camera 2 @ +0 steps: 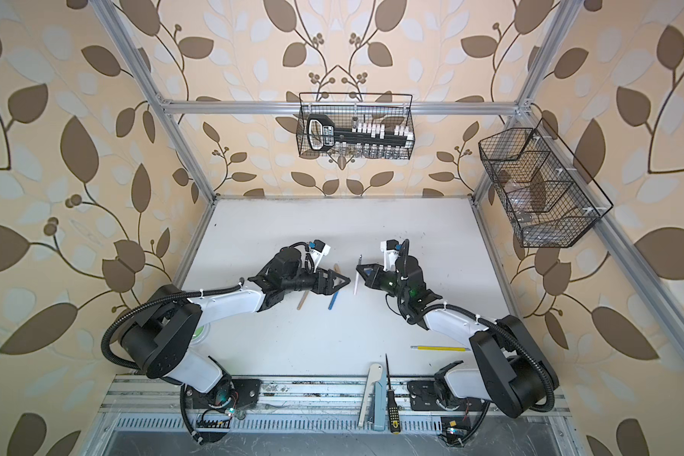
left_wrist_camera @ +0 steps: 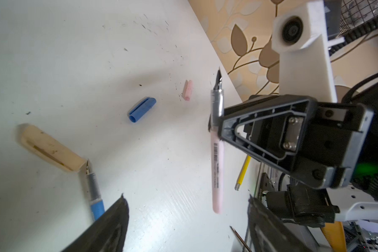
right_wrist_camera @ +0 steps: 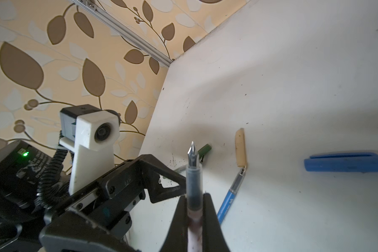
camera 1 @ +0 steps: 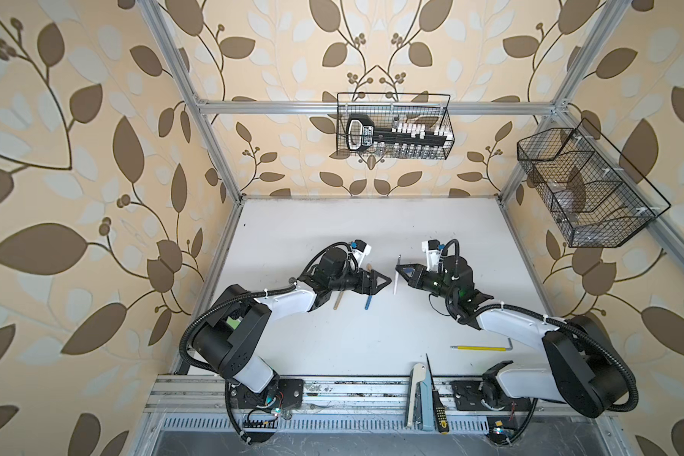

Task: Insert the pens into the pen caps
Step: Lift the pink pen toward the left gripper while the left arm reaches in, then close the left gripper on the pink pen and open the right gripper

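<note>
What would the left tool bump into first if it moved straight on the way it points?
Probably the pink pen that the right tool grips, straight ahead of the open left tool; exact height is hard to judge.

Pale pink pen (left_wrist_camera: 218,174), blue cap (left_wrist_camera: 142,109)

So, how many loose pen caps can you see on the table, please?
4: tan plastic cap at the blue pen's nib; blue cap nearby; pale pink cap lying apart; dark green cap by the left tool.
</note>
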You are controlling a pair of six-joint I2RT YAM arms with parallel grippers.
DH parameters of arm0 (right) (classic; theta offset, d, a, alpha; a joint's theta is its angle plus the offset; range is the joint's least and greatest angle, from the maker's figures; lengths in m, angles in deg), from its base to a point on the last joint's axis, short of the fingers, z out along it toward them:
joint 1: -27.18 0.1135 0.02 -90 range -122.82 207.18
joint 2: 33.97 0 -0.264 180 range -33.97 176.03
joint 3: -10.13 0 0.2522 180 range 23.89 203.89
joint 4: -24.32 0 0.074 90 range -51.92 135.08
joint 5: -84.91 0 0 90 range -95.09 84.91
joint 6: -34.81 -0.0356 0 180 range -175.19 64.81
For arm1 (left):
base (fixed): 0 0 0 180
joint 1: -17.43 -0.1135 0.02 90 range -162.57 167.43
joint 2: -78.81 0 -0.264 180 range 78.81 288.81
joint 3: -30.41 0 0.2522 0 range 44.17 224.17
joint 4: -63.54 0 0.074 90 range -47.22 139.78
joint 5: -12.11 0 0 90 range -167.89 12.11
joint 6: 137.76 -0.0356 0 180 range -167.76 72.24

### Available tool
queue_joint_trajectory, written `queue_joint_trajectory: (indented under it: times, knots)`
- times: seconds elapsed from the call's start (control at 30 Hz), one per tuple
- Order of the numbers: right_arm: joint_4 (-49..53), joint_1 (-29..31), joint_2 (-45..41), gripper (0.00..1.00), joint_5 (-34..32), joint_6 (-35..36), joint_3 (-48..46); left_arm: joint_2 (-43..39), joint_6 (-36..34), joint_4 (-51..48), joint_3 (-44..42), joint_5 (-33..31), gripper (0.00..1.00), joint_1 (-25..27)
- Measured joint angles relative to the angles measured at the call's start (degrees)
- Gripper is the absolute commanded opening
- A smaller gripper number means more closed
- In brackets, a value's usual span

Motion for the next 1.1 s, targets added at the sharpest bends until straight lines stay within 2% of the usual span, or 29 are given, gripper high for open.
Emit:
queue_joint_trajectory:
  times: [0.23,0.5,0.8,1.1]
  knots:
    - [-3.15,2.08,0.44,0.08,-0.59,-1.57,-0.02,1.62,1.22,1.31,0.33,1.75,0.66,0.48]
    - [-7.52,2.47,3.32,0.08,-0.9,-3.41,-0.02,3.21,1.49,1.57,1.42,3.41,0.61,1.81]
    - [-9.46,3.21,4.35,0.08,-0.92,-4.31,-0.02,3.21,1.49,1.68,1.95,3.48,0.47,1.84]
    - [-10.29,3.21,4.35,0.08,-1.95,-4.33,-0.07,3.21,1.51,1.66,2.45,4.09,0.43,1.84]
